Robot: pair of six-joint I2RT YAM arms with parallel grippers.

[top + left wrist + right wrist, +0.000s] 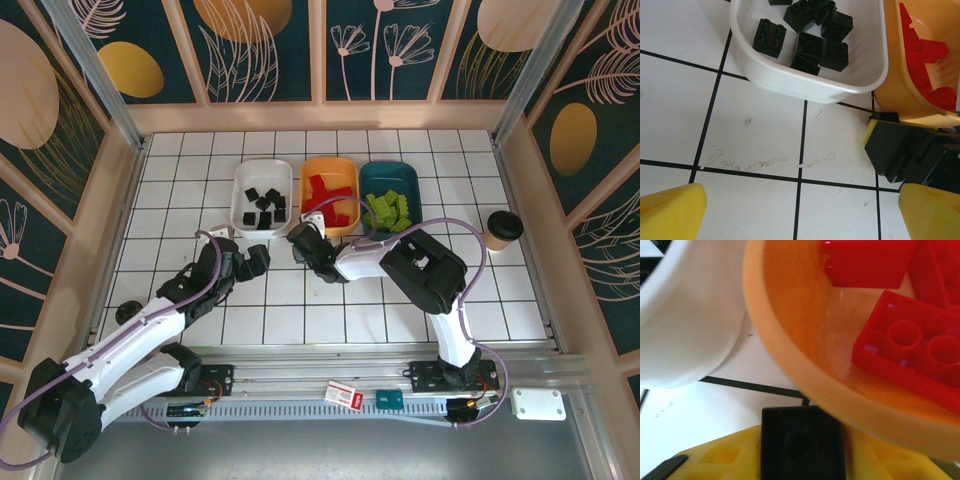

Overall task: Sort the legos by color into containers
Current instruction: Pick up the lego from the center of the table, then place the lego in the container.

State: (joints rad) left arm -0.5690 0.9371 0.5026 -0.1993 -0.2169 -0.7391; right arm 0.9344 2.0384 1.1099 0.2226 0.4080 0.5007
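Observation:
The white tray (243, 192) holds several black legos (810, 47). The orange tray (347, 170) holds red legos (912, 352), and the dark teal tray (408, 178) holds lime-green legos (390, 212). My right gripper (802, 459) is shut on a small black lego (802, 440), low over the tiles just in front of the gap between the white tray (685, 315) and the orange tray (805, 355). My left gripper (800, 215) is open over bare tile with nothing between its yellow fingertips (670, 210). It sits in front of the white tray (805, 90), just left of the right gripper (298, 240).
A round black-lidded paper cup (503, 228) stands at the right of the tiled table. Wooden frame walls enclose the table on three sides. The right gripper's black body (910, 155) is close to my left gripper's right side.

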